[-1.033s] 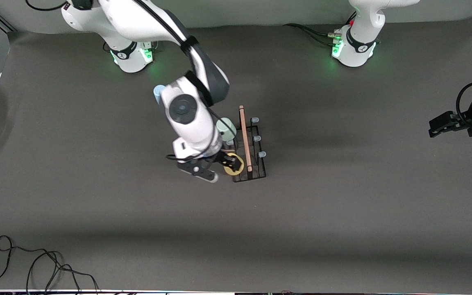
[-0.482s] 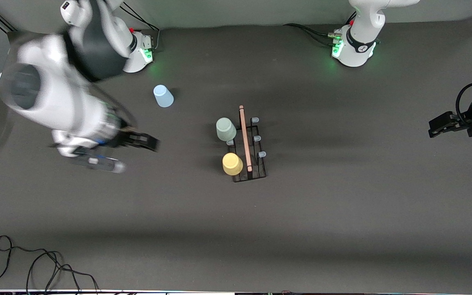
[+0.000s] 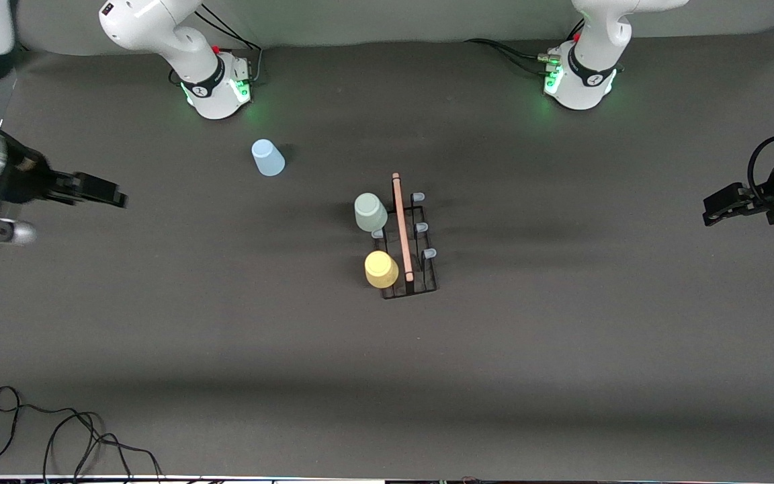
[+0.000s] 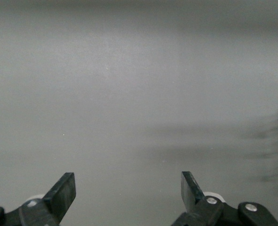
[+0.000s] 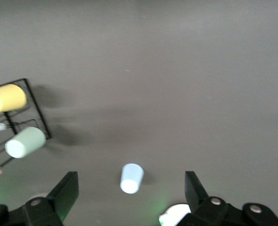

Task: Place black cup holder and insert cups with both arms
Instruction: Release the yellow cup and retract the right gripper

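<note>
Nearest the front camera a black cable (image 3: 58, 437) lies in loops on the dark table (image 3: 494, 376) at the right arm's end. Higher up the table, about midway between the two ends, stands the black cup holder (image 3: 408, 259), its wooden rod (image 3: 401, 225) running toward and away from the camera along the top. The yellow cup (image 3: 381, 269) sits upside down on the peg nearest the camera, on the side toward the right arm. The mint green cup (image 3: 370, 212) sits the same way on a peg farther up that side. The three blue-tipped pegs (image 3: 420, 227) on the side toward the left arm carry nothing.

The right gripper (image 3: 101, 191) hangs over the table's edge at the right arm's end, well apart from the holder, its black fingers pointing nearly straight down. In the right wrist view its fingers (image 5: 66, 190) are spread wide with nothing between them. The left gripper (image 3: 723, 205) waits over the left arm's end of the table, forearm bent back out of the picture, and its fingers (image 4: 63, 193) are likewise spread and hold nothing.

Farther still, the pale blue cup (image 3: 267, 158) stands upside down on the table, apart from the holder, near the right arm's base (image 3: 216, 87). The left arm's base (image 3: 578, 81) stands along the same edge, green lights glowing on both.
</note>
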`<move>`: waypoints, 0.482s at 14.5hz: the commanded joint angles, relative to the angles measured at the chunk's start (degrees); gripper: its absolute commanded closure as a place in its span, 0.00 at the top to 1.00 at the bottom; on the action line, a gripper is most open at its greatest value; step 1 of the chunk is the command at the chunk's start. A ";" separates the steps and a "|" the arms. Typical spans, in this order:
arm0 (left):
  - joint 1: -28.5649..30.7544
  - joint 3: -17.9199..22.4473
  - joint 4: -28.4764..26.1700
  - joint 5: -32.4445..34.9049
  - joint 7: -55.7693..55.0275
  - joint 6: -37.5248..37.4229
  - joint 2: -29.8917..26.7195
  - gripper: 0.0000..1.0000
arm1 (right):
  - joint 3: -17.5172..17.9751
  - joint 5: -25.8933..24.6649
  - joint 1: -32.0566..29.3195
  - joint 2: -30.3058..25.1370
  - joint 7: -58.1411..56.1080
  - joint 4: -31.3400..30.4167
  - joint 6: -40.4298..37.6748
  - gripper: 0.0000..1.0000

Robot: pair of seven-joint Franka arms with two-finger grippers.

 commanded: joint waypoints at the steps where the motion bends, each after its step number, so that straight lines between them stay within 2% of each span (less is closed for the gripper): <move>1: 0.08 -0.07 1.23 0.84 0.78 -1.11 0.29 1.00 | -0.20 -6.17 0.91 0.34 -5.25 1.56 -1.41 1.00; 7: 0.08 -0.16 1.15 0.84 0.78 -1.02 0.29 1.00 | -0.20 -6.55 1.17 0.42 -5.88 1.30 0.09 1.00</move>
